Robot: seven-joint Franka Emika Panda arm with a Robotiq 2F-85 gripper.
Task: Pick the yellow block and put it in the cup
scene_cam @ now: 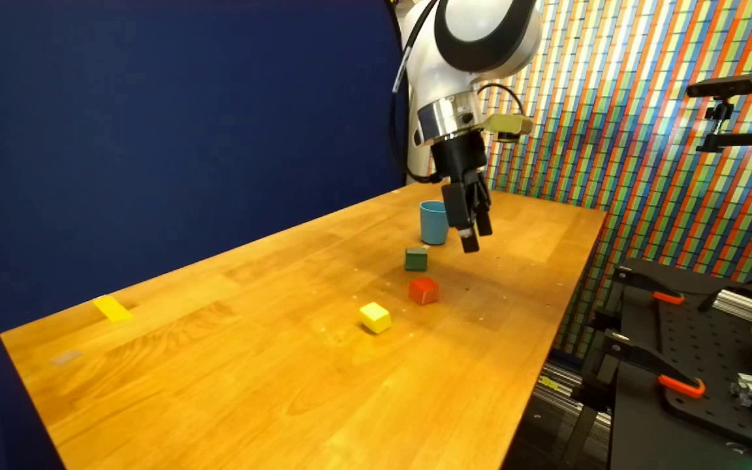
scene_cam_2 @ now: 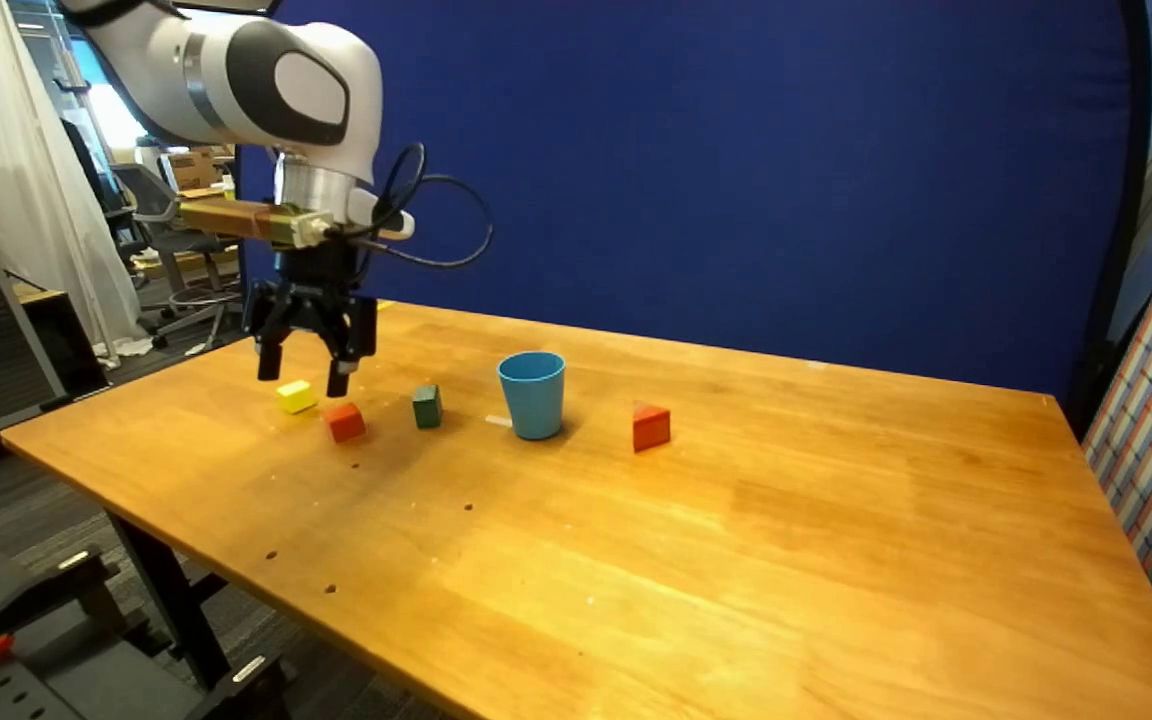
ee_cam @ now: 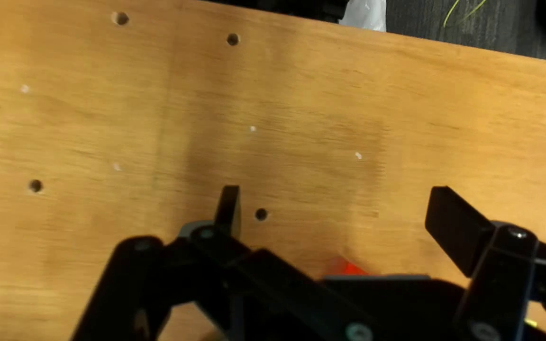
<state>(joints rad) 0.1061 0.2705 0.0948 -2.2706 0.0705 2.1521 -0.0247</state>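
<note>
Claw (ee_cam: 337, 203): black, jaws standing wide apart, nothing held; I have it hanging above the surface (scene_cam: 252, 378).

Red block (scene_cam: 423, 291): flat-faced cube; in the wrist view I see only a corner of it.

Yellow block (scene_cam: 375, 318): on the surface, near the red block, well apart from the cup (scene_cam_2: 533, 400). Small cube, crisp edges. I judge it light, stiff and hard to damage, perhaps painted wood; a grip on its corners could slip. Best hold, I reckon: across two opposite upright sides, claw squared to them.

Green block (scene_cam_2: 426, 407): dark, squarish, between red block and cup.

Cup: blue, upright, slightly tapered; looks thin-walled, so probably easily tipped.

Red wedge (scene_cam_2: 651, 430): in an exterior view, three-sided, across the cup from the blocks.

Surface: grained wood, small round holes.
</note>
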